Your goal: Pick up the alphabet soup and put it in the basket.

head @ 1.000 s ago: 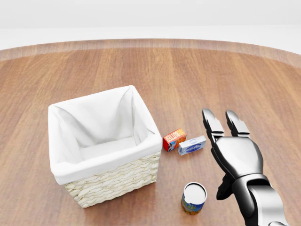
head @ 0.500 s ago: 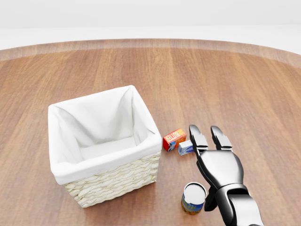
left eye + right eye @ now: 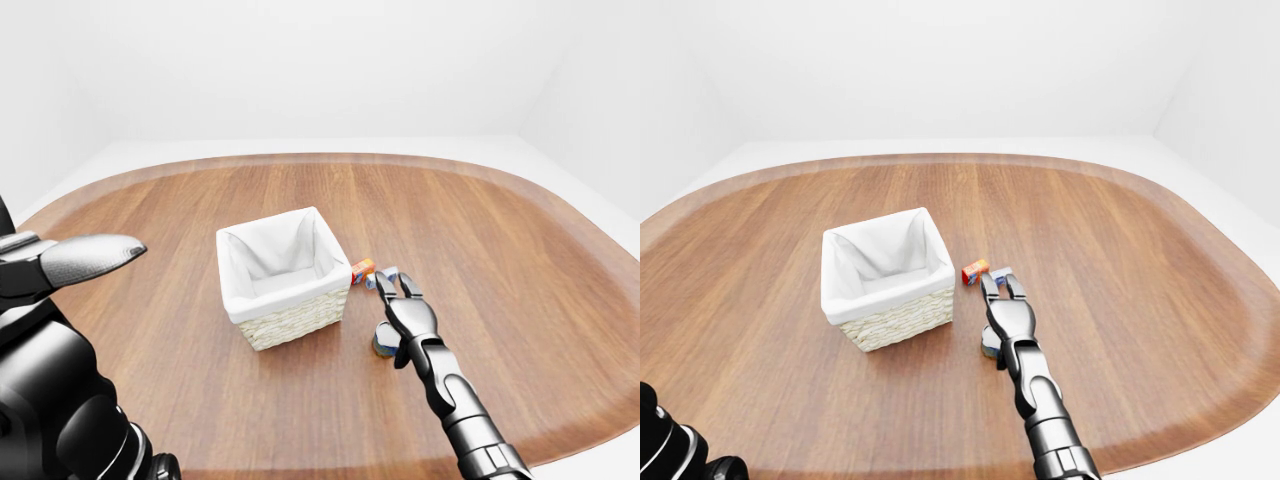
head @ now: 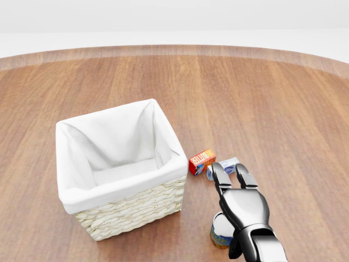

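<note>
No print can be read: the red box [image 4: 202,161] just beyond the right robot hand [image 4: 233,178] carries lettering too blurred to make out.

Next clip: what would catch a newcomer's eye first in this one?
Probably the white-lined wicker basket, standing empty left of centre on the round wooden table. Next, the robot's dark right hand in the head view's lower right, over the alphabet soup can, fingers open and pointing at two small boxes beside the basket.
</note>
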You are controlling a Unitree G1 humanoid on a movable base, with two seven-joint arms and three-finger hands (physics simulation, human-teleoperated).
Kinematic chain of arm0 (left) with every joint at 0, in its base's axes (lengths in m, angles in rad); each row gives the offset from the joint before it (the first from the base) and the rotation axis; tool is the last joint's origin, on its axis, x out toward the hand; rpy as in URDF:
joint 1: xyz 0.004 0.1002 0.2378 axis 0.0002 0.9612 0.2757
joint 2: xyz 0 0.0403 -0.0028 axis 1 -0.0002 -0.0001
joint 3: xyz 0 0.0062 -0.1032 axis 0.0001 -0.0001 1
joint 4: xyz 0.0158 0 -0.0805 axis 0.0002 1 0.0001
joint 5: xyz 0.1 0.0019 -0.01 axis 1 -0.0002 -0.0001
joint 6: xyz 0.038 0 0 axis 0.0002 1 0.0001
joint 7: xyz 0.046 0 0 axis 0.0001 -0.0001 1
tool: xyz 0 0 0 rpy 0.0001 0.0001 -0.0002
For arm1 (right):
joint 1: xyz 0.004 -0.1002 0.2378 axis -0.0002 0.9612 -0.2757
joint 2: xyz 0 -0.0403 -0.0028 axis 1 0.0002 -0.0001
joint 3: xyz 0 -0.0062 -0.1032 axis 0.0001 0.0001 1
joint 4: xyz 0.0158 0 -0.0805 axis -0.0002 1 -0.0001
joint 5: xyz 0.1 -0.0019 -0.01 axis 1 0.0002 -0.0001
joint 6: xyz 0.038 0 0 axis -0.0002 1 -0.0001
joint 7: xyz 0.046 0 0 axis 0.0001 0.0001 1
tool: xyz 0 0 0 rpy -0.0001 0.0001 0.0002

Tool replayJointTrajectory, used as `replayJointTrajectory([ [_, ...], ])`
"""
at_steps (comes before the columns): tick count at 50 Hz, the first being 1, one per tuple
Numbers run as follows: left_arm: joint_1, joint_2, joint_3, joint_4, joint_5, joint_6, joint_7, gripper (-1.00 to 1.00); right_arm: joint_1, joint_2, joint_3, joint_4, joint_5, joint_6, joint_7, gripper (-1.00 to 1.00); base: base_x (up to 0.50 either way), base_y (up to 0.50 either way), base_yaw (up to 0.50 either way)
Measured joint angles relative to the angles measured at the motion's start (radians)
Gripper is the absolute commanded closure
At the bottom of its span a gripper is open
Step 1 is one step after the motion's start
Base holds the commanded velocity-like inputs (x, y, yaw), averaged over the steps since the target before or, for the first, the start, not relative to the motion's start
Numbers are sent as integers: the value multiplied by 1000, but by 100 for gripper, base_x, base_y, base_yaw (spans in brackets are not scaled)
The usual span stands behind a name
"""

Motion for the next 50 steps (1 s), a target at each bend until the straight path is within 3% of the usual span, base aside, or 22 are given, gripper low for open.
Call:
replayJointTrajectory([
  [21,0,3,1,-3,-24,0,8,-100,9,12,30,95,-1,7,-51,-100,0,0,0],
  [50,-2,14,1,-3,-59,0,21,-100,-77,32,49,270,11,16,-119,-100,0,0,0],
])
